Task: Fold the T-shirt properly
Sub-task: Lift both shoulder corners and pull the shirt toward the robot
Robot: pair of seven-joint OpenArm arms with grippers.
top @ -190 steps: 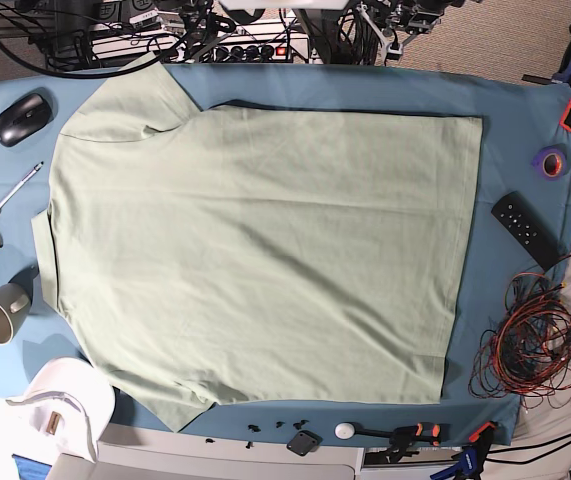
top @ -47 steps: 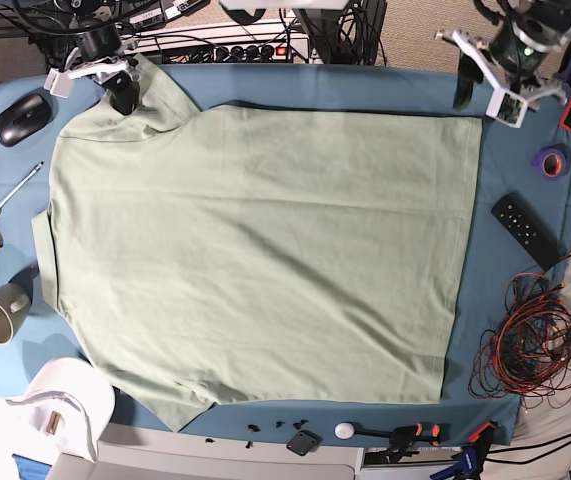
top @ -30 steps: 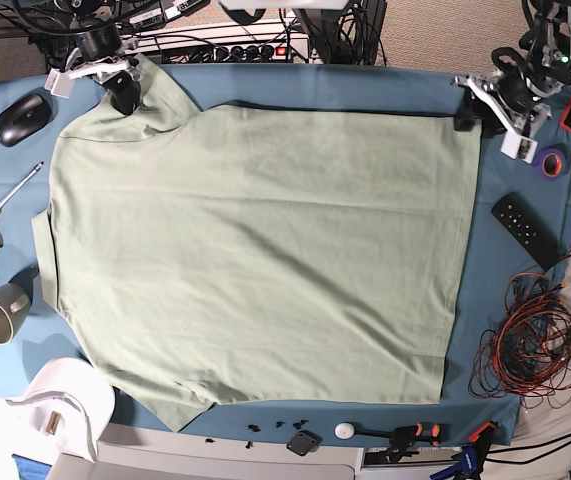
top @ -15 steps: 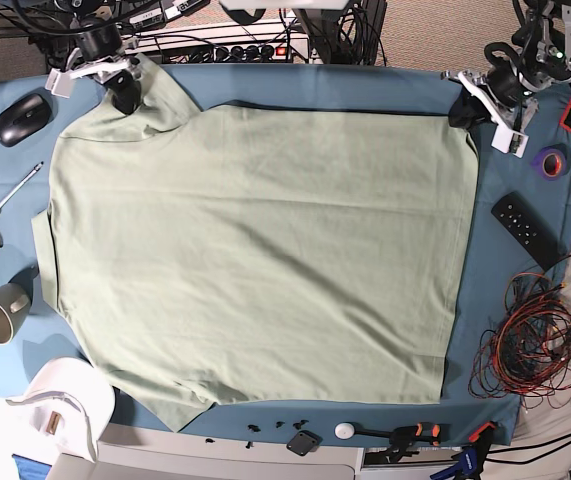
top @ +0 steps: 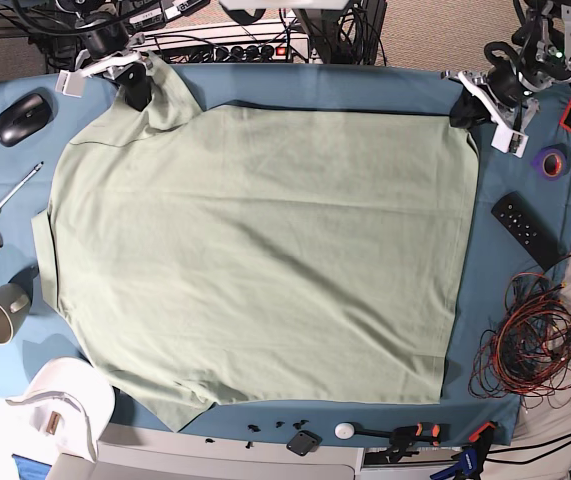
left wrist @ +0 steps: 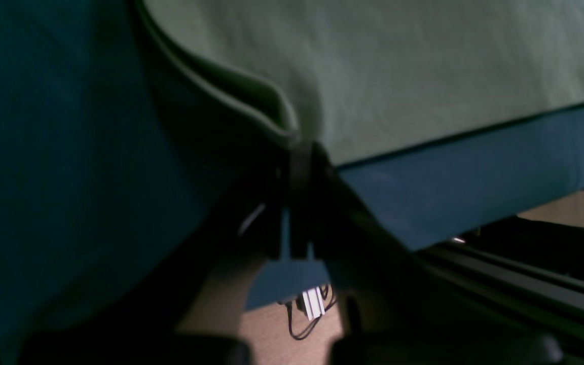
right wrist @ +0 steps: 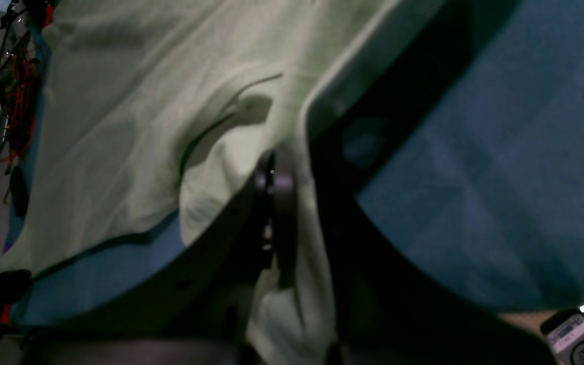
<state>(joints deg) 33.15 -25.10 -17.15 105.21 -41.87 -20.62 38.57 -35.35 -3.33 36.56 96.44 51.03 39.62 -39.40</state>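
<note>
Left end effector (top: 462,108): pinched on the hem corner of the T-shirt (top: 255,250). Right end effector (top: 137,92): pinched on a sleeve edge. T-shirt: spread flat on the blue-covered desk (top: 315,85). No fold is made yet; all folding is left.

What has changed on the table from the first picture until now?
Both arms came in. The right gripper took hold of the T-shirt at its sleeve; the left gripper closed on the far hem corner and lifted it slightly. The mouse, mug and remote stayed in place.
</note>
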